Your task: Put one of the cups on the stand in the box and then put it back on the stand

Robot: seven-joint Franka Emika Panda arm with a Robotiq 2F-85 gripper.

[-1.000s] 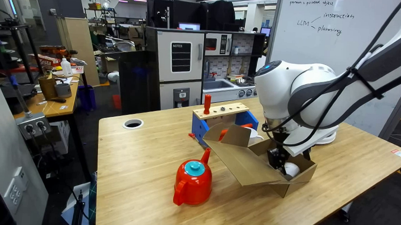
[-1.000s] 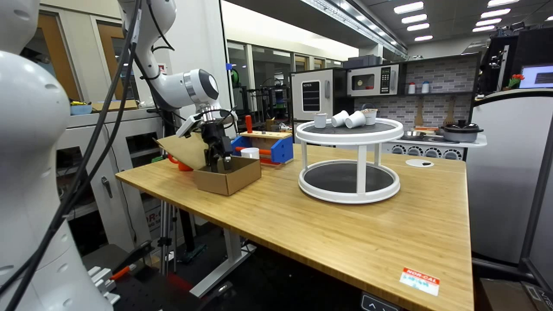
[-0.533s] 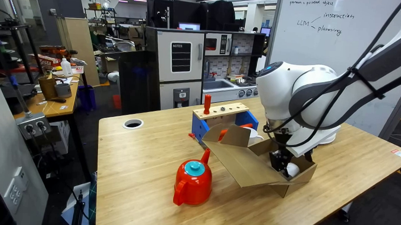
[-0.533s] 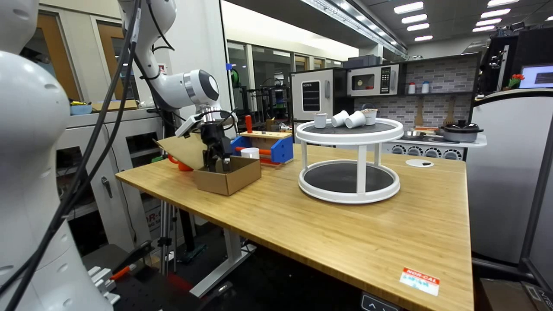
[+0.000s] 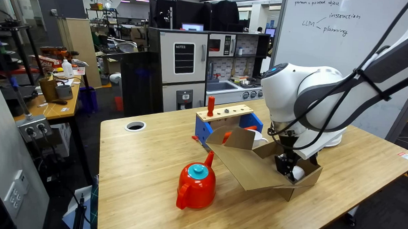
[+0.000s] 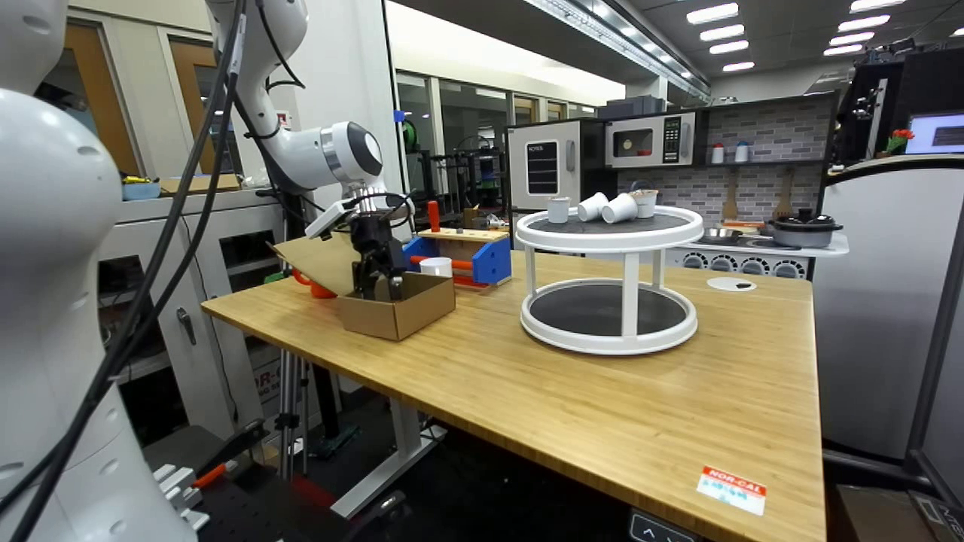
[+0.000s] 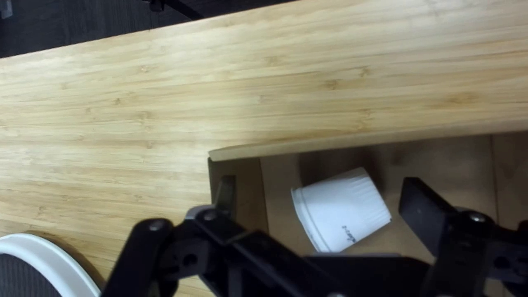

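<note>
A white paper cup (image 7: 342, 212) lies on its side on the floor of the cardboard box (image 6: 395, 320). My gripper (image 7: 319, 190) reaches down into that box, its jaws wide apart. One finger stands off the cup's rim and the other off its base, with gaps on both sides. In an exterior view the same cup (image 5: 298, 173) shows just beside the near finger. The white two-tier stand (image 6: 610, 242) is well away from the box and carries several white cups (image 6: 620, 208) on its top tier, two of them tipped over. Part of the stand's hoop (image 7: 68, 264) shows in the wrist view.
An open box flap (image 5: 246, 165) slopes outward over the table. Behind the box are a white mug (image 5: 258, 137) and a blue toy workbench (image 5: 203, 128) with red tools. A red teapot (image 5: 196, 187) with a turquoise lid stands near the flap.
My gripper has shifted a little beside the cup, nearly still over the last half second. The jaws stay wide, and the cup looks unmoved.
</note>
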